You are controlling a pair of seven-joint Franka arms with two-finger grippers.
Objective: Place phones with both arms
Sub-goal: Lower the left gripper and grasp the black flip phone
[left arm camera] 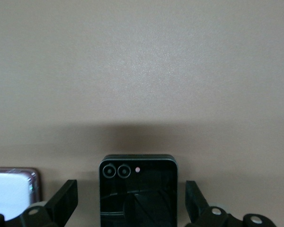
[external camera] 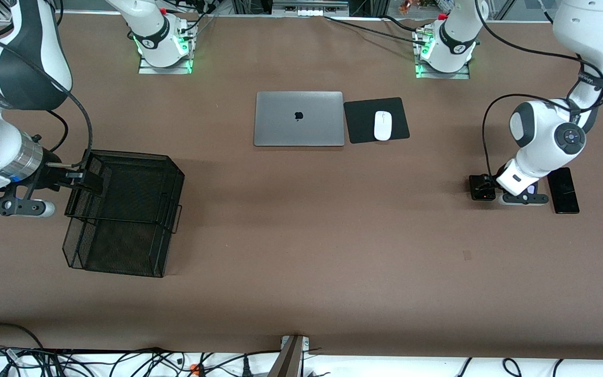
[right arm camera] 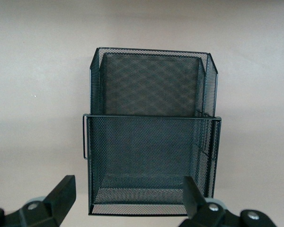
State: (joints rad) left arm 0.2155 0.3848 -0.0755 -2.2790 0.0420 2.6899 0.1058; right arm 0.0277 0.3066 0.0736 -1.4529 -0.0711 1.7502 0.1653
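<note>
Left hand [left arm camera: 132, 208] lowered over small black phone [left arm camera: 138, 191], fingers [left arm camera: 61, 201] spread, straddling without touching; pale phone [left arm camera: 12, 191] and long black slab [external camera: 564, 190] alongside on bench [external camera: 301, 251]. Right hand [right arm camera: 128, 203] released, over mesh basket [right arm camera: 151, 132], arm held high.

Brown desk [external camera: 301, 251], black mesh basket [external camera: 123, 220], silver laptop [external camera: 299, 119], white mouse [external camera: 382, 125] on black pad [external camera: 359, 123], small black phone [external camera: 482, 187], long black phone [external camera: 564, 190]

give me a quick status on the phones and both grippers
Left gripper open, straddling small black phone. Right gripper open over mesh basket. Nothing blocking.
</note>
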